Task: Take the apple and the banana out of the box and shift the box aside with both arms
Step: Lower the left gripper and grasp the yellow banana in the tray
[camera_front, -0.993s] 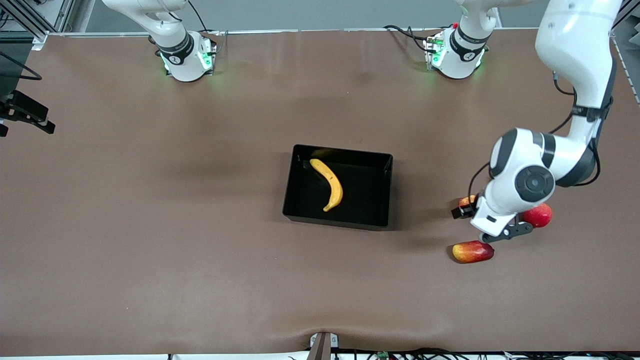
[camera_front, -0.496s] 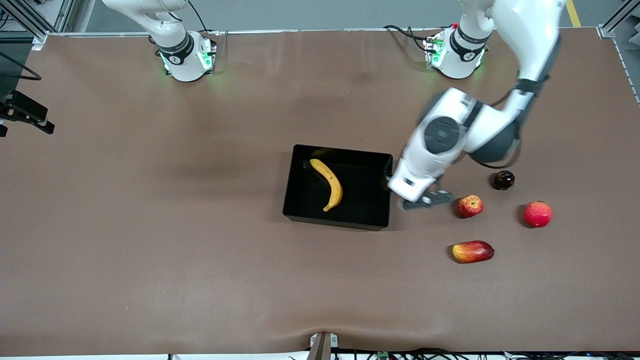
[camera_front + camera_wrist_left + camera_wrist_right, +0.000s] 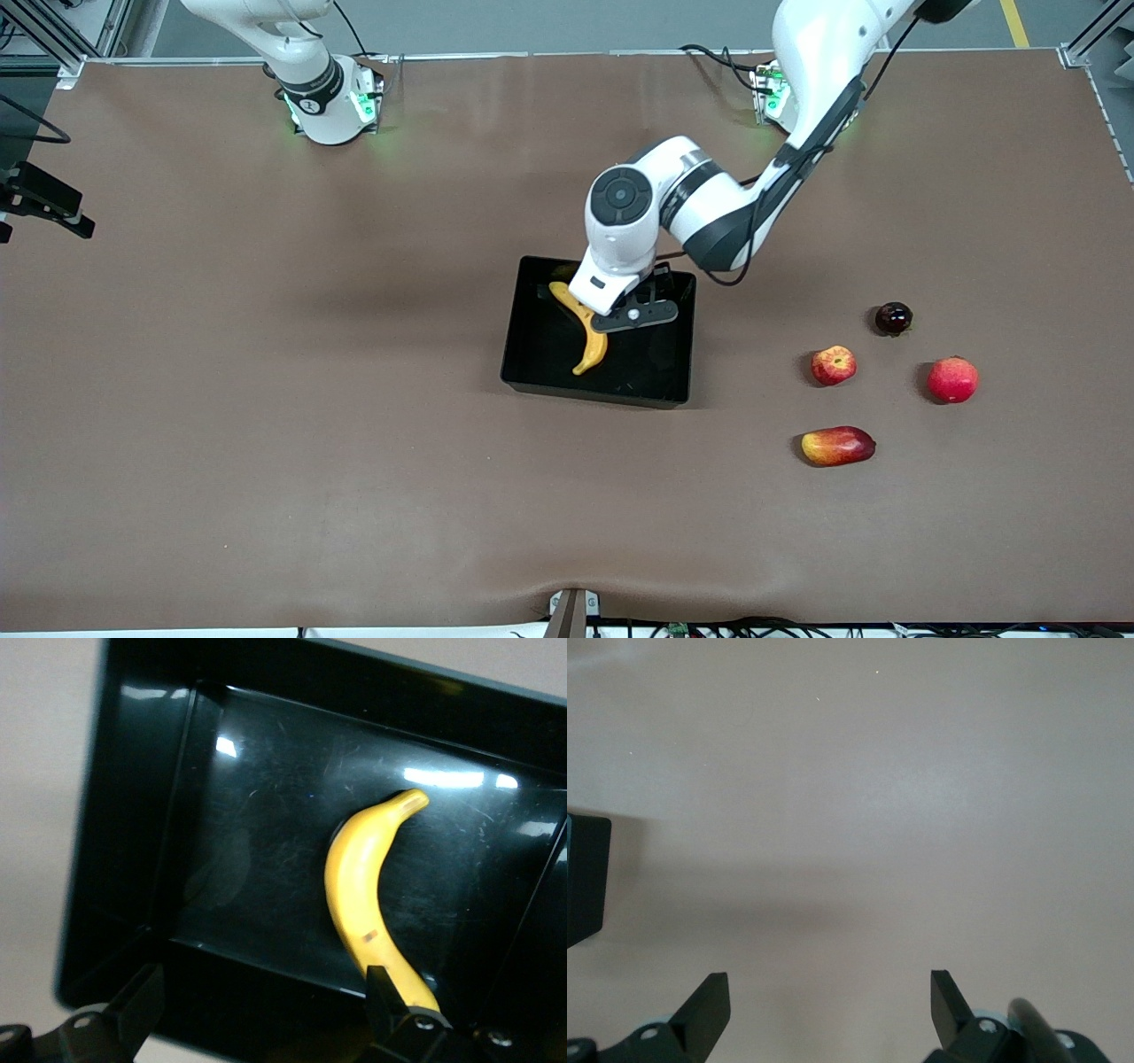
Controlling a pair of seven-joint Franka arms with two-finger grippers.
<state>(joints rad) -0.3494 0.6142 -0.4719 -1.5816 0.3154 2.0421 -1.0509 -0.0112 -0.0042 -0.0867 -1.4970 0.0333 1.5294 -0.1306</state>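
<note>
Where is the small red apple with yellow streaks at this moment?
In the front view the apple lies on the table toward the left arm's end, outside the black tray, among the dark fruit, the pinkish-red fruit and the mango-like fruit.

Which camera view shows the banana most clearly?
The left wrist view: the banana lies almost whole in the black tray. In the front view the left hand covers its middle. The right wrist view shows none of it.

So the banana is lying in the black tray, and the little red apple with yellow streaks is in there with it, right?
Not quite. The banana does lie in the black tray, but the apple is not in it: the front view shows it out on the table, toward the left arm's end, beside the other fruits. The left wrist view shows only the banana in the tray.
</note>
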